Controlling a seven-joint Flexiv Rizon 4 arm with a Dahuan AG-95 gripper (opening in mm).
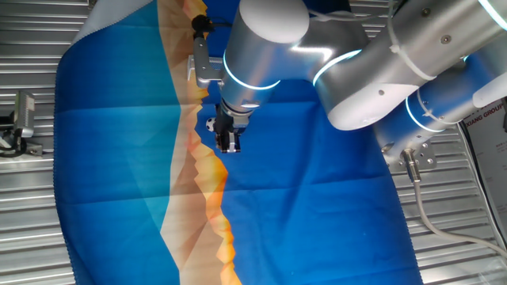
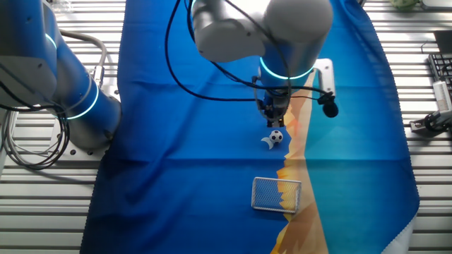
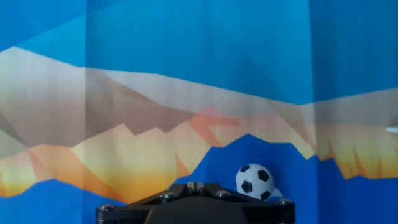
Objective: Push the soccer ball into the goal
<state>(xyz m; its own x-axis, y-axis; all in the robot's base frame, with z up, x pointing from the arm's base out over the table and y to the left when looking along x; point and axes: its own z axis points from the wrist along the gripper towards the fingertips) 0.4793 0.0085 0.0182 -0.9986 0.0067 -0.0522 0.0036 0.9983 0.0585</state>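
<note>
The soccer ball [image 2: 276, 136] is a tiny white sphere with black patches on the blue cloth, next to the orange mountain print. It also shows in the hand view [image 3: 254, 181] and in both fixed views [image 1: 209, 125]. My gripper [image 2: 274, 121] hangs just behind and above the ball, its fingers pressed together and holding nothing. In the hand view the gripper [image 3: 195, 186] sits just left of the ball. The goal [image 2: 277, 194], a pale frame with a mesh net, stands on the cloth a short way beyond the ball on the side away from the gripper.
A flat white printed crescent [image 2: 268, 142] lies on the cloth beside the ball. The blue cloth [image 2: 198, 176] covers a slatted metal table [image 2: 42, 212]. The arm's blue base [image 2: 78, 106] stands at the left. A black cable loops above the gripper.
</note>
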